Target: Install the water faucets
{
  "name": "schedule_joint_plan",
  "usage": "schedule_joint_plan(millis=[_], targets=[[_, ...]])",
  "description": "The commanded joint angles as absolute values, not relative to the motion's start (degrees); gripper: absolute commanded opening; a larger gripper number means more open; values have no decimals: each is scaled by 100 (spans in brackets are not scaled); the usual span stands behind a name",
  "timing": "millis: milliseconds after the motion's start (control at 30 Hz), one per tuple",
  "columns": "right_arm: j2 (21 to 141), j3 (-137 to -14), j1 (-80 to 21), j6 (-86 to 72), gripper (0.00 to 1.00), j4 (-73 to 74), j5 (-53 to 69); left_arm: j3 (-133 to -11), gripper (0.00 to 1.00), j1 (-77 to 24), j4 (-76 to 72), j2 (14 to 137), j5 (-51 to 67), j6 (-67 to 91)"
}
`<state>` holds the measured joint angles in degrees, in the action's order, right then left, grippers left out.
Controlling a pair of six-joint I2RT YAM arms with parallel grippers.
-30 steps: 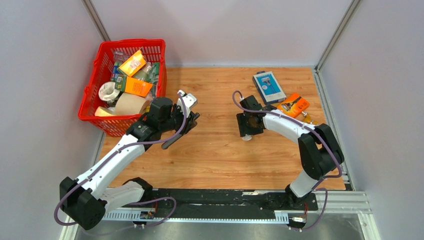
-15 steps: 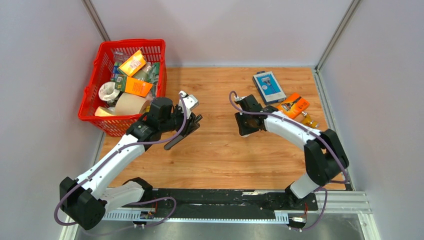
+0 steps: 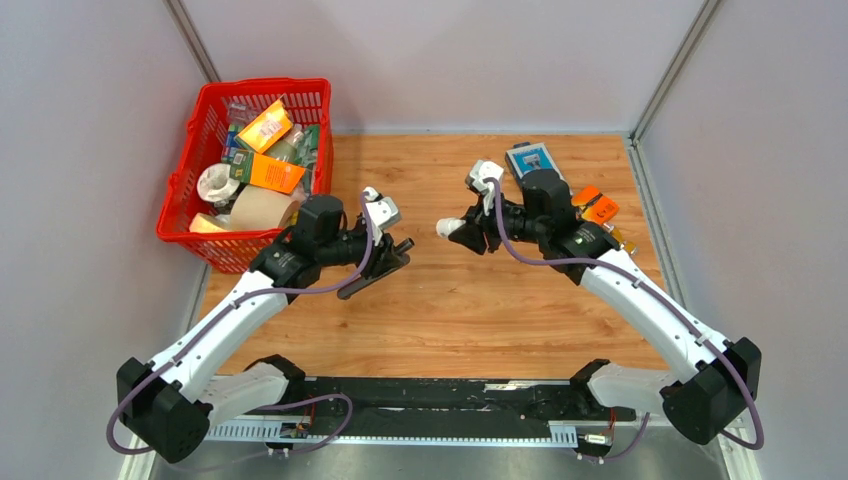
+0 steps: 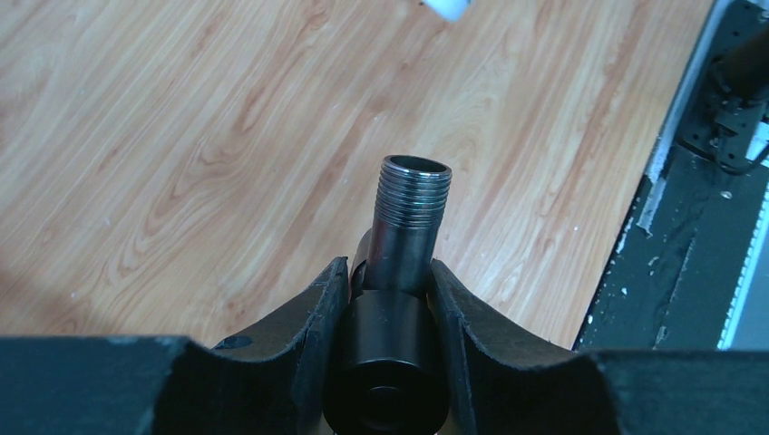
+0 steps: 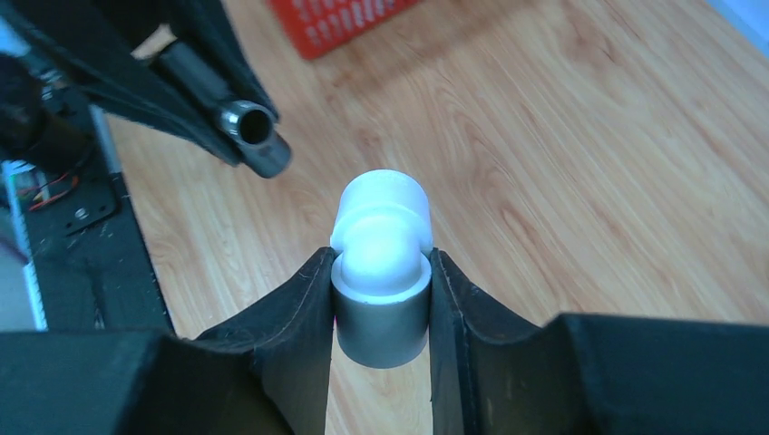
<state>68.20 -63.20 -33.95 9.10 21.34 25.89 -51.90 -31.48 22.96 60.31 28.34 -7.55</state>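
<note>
Jaws both clamped: left gripper (image 4: 388, 267) holds the probably heavy, rigid faucet (image 4: 413, 213) below its threads; right gripper (image 5: 379, 258), the light-looking, slick elbow fitting (image 5: 381, 217).

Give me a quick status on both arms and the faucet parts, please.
Left end effector shut on faucet. Right end effector shut on white elbow. Parts apart, facing each other; nothing between them.

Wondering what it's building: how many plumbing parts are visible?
2: a dark metal faucet in the left end effector, a white elbow fitting in the right end effector. Others may hide in the red basket.
</note>
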Motion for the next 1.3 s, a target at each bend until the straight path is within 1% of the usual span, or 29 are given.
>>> schedule_joint_plan(millis=[0,67,100,267,400,500,633,933,1133,1267], targets=[[6689,-6557,-3410,1861,0,1749,4313,-5414,0,-3155,1969,5695,3672,-1099],[6601,-6469,-3410,2370,0,1723,5059,-5458,0,-3164,2013,5652,3971,-1125],[6548,-6434,-3410,2678,0,1723,5236,-5458,0,-3155,2013,5643,4086,-1116],[6328,-6354,-3410,3637,0,1705,5484,-5511,0,-3155,2197,5608,4543,-1370],[6372,-6494,-3410,4051,0,1705,6107,-5625,0,-3164,2311,5546,4886,-1459],[6469,-6530,-3410,4481,0,1723,6555,-5897,0,-3182,2461,5546,5211,-1424],[6416,-6504,-3410,4869,0,1731,6671,-6195,0,-3234,2750,5642,5387,-1485],[6398,-6539,-3410,5255,0,1775,6670,-6846,0,-3533,3796,6091,5221,-1916],[6390,-6522,-3410,5423,0,1802,7022,-7048,0,-3560,3946,6249,5089,-1899],[6390,-6504,-3410,5405,0,1811,7110,-7128,0,-3560,3894,6258,4756,-1855]])
